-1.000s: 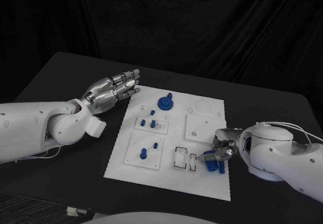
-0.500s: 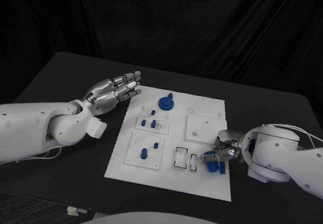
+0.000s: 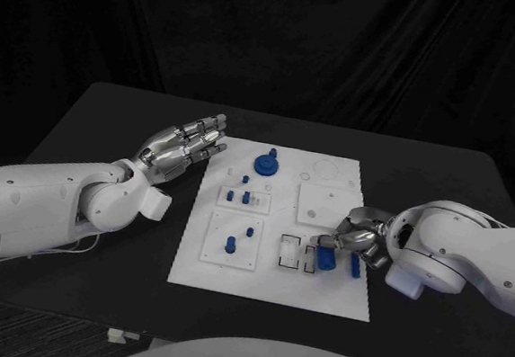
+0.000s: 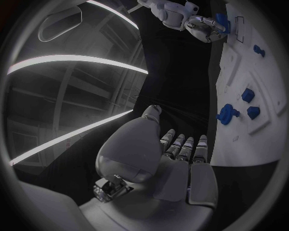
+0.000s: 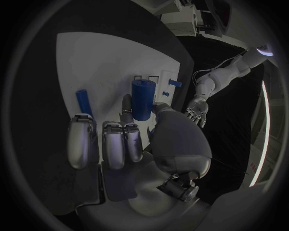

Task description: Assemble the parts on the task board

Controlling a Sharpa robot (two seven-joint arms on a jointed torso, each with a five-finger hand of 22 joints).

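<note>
The white task board (image 3: 272,276) lies mid-table. My right hand (image 3: 356,237) is over its right front part and pinches a blue cylinder (image 3: 327,258) (image 5: 142,98) between thumb and finger, close beside the black-outlined slots (image 3: 295,252). A slim blue pin (image 3: 356,265) (image 5: 83,102) lies on the board just right of the cylinder. My left hand (image 3: 185,144) (image 4: 177,161) hovers flat and empty off the board's left far edge. A large blue knob (image 3: 265,162) and small blue pegs (image 3: 239,198) stand in the board's left half.
Another blue peg (image 3: 230,247) stands in the front-left square plate. The black table (image 3: 122,122) has bare surface on both sides of the board. The left wrist view also takes in the board (image 4: 265,82) and my right hand (image 4: 203,26).
My right hand has shifted slightly left with the blue cylinder, toward the slots. The slim pin now shows apart from it on the board. The left hand has stayed put.
</note>
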